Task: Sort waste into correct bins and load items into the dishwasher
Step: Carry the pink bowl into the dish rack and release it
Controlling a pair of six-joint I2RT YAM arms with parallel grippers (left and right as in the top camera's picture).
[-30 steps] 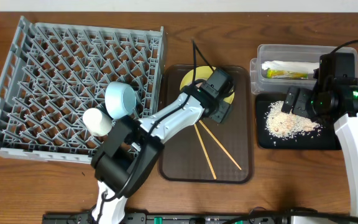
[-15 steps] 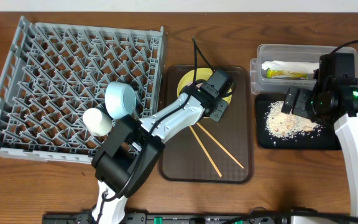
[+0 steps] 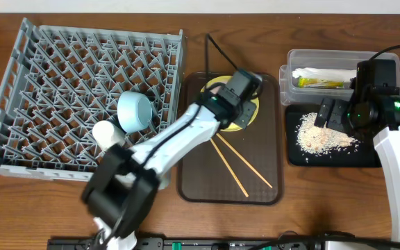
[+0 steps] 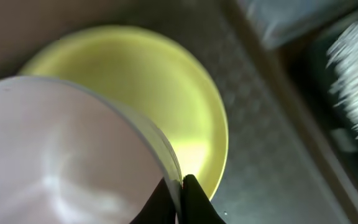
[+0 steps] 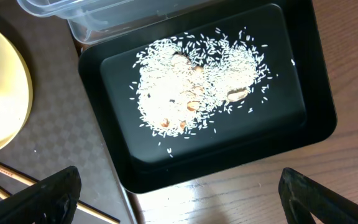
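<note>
Brown wooden table [image 3: 47, 201], pale strip [image 3: 186, 5] along far edge

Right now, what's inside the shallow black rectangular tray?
Only loose whitish rice-like food scraps with a few brownish bits lie in the shallow black rectangular tray. Its floor under the dense middle is covered, unseen.

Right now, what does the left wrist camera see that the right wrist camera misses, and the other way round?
Only the left wrist view: a white bowl, its rim pinched by the left hand. Only the right wrist view: two chopsticks at the lower left, and the right hand standing wide open. Both: the yellow plate on the brown tray, and the rice in the black tray, blurred in the left wrist view.
</note>
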